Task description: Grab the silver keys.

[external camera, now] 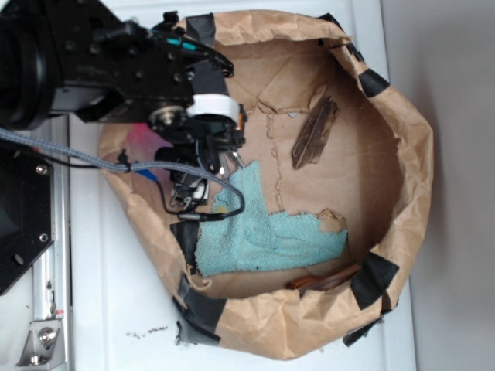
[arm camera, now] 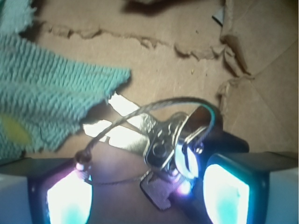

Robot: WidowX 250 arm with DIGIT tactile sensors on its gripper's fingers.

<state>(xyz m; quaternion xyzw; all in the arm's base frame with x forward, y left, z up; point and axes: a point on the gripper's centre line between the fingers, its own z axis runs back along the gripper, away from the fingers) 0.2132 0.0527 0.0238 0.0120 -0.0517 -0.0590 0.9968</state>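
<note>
In the wrist view my gripper (arm camera: 145, 191) fills the bottom of the frame, one glowing pad (arm camera: 67, 198) at lower left and the other at lower right, with a clear gap between them. The silver keys (arm camera: 161, 144) lie in that gap, low and a little right of centre, their heads bunched close to the right pad. I cannot tell whether either pad touches the metal, so my jaws stand apart around the bunch rather than visibly clamped on it. The wire ring (arm camera: 140, 112) loops up and over the keys toward the middle of the frame, and its left end runs down to a small bead just above my left pad. Two bright key blades fan out to the left, toward the teal cloth (arm camera: 46, 93), which covers the left side and upper left. Beyond lies the torn brown paper floor (arm camera: 177, 70).

In the exterior view my arm (external camera: 116, 69) comes in from the upper left, the gripper (external camera: 203, 182) at the left inside of the brown paper bag (external camera: 410, 154), at the cloth's (external camera: 263, 232) upper left edge. The keys are too hidden there to pick out. A dark wood splinter (external camera: 315, 133) lies well apart, toward the upper right.
</note>
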